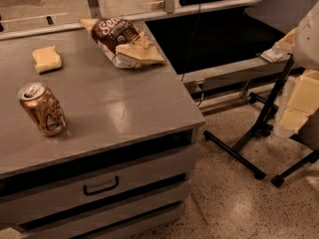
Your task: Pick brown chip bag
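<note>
The can (42, 108) stands up near the left side of the gray table (129, 103), shiny & copper-colored. It is the marker for every place here.

Just behind the can, a bit further back on the table, lies the small yellow sponge (47, 59). It is well apart from the can.

Behind the can & off to its right lies the brown chip bag (122, 41), close to the table's back edge. It is well apart from the can & the sponge, w/ nothing touching it. It lies flat & a bit slanted. The middle is dark brown w/ white letters, and the ends are pale cream & crinkled.

The bag is prob. very light, soft & puffy w/ air. Its skin looks smooth, so it may slip. The chips inside would break if squeezed hard. A good spot to grab is likely across the dark puffy middle, from above, w/ a gentle pinch. The wrinkly cream end nearer the can's right side is another ok spot, b/c it is thin & easy to pinch.

Far to the right of the can, off the table & over the floor, hangs the gripper (299, 98), pale yellow & blurry, by a black stand (254, 133). It is well apart from the bag & holds nothing. The claw is spread wide.
</note>
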Tool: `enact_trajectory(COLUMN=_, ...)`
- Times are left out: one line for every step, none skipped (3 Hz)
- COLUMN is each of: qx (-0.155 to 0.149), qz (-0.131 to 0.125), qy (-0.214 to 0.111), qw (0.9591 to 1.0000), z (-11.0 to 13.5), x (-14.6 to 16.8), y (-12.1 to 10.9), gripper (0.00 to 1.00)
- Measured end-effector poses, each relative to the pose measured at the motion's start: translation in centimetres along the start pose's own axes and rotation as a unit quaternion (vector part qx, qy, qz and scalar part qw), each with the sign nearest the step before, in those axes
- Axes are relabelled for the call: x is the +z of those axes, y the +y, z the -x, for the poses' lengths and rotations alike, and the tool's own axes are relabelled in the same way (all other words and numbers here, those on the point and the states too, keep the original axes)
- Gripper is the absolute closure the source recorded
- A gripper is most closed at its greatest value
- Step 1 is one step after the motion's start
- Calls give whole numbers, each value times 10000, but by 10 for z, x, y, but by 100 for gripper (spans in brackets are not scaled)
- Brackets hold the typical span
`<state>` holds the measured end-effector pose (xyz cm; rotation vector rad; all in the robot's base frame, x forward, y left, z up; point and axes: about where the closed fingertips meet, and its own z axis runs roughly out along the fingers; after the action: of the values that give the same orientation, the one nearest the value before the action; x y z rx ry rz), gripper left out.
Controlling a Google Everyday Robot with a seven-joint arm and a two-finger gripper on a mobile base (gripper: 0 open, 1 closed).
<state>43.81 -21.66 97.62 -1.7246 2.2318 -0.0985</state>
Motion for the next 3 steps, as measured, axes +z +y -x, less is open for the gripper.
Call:
enact_trajectory(qx=0, qz=-1, qy=0, qw=10000, z=0, x=0, y=0, gripper=0)
enact_trajectory(qx=-358, qz=-163, qy=-207, qw=9990, z=18, x=9, y=-33, gripper=0)
enact_trajectory(qx=-945, qz=-363, qy=-724, qw=9922, z=62, x=24, y=-75, gripper=0)
